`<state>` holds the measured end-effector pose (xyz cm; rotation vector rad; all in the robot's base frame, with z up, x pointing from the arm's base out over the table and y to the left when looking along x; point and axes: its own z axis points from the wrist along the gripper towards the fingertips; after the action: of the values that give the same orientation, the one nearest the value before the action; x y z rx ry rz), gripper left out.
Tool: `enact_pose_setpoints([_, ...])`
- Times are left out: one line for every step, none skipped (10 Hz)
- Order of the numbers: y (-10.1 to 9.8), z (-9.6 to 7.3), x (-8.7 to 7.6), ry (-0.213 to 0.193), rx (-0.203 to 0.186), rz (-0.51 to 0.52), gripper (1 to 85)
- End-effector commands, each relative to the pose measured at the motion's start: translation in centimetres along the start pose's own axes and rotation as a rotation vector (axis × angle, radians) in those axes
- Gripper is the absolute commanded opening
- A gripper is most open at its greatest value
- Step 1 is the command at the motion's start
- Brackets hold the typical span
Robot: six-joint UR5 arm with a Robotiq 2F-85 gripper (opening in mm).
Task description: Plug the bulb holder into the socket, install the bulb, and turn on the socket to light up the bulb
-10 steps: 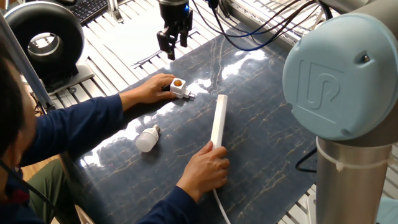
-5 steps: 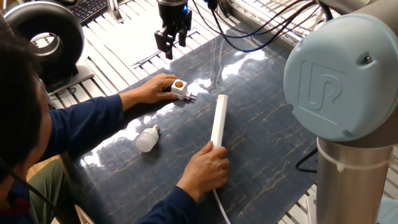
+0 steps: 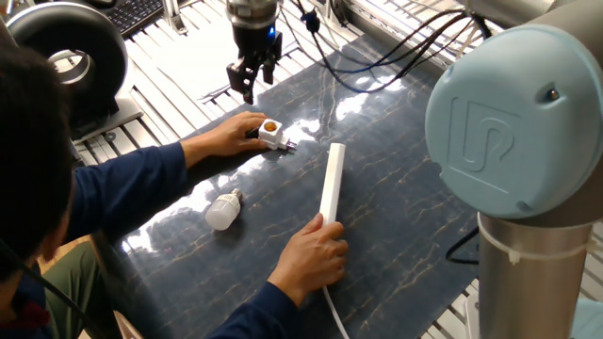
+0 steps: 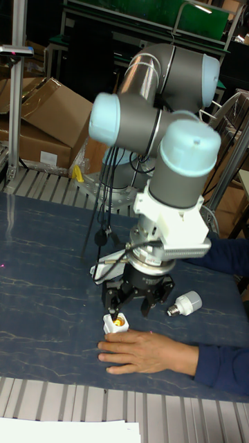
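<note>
Since a second ago the gripper has slid a little to the left above the far edge of the table, and the person's head has leaned further into the fixed view; both hands and all three parts lie where they were. The two fingers stand apart and hold nothing.

The bulb holder sits on the dark marbled top, orange opening up, prongs pointing toward the socket, with the person's one hand touching its left side. It looks light, hard and smooth, so I would expect it to skid or tip if pinched off-centre; the flat opposite faces of the cube seem the place to take it, clear of the prongs.

The socket lies just beside it, its cable end pinned under the person's other hand. The bulb lies on its side nearer the person, well apart from the socket; it would likely roll, and probably wants a gentle hold.

Those hands are the main obstacle: one crowds the holder itself.
</note>
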<state>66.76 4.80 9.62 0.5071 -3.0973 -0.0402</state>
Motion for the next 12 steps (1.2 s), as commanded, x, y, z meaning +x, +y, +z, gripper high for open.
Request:
enact_pose_setpoints([0.6,2.9,-0.6,-0.023,-0.009,-0.066,63.0])
enact_pose_setpoints([0.8,3.9,-0.8,-0.040,-0.014,-0.098,63.3])
enact_pose_setpoints([0.8,4.5,-0.9,-0.054,-0.016,-0.125,64.3])
enact_pose_setpoints([1.1,5.1,-1.0,-0.063,-0.020,-0.147,65.0])
enact_pose_setpoints([0.6,5.4,-1.3,-0.069,0.001,-0.168,65.0])
enact_pose_setpoints([0.4,5.9,-1.9,-0.092,0.006,-0.185,65.0])
enact_pose_setpoints([0.2,6.3,-2.3,-0.111,0.010,-0.198,65.0])
enact_pose_setpoints([0.1,6.5,-2.5,-0.116,0.013,-0.194,63.7])
enact_pose_setpoints([-0.1,6.5,-2.7,-0.118,0.020,-0.168,54.0])
enact_pose_setpoints([-0.9,6.3,-2.7,-0.105,0.057,-0.094,13.3])
enact_pose_setpoints([-1.4,6.1,-2.2,-0.085,0.080,-0.079,1.3])
enact_pose_setpoints([-1.1,5.6,-1.9,-0.079,0.073,-0.079,1.3])
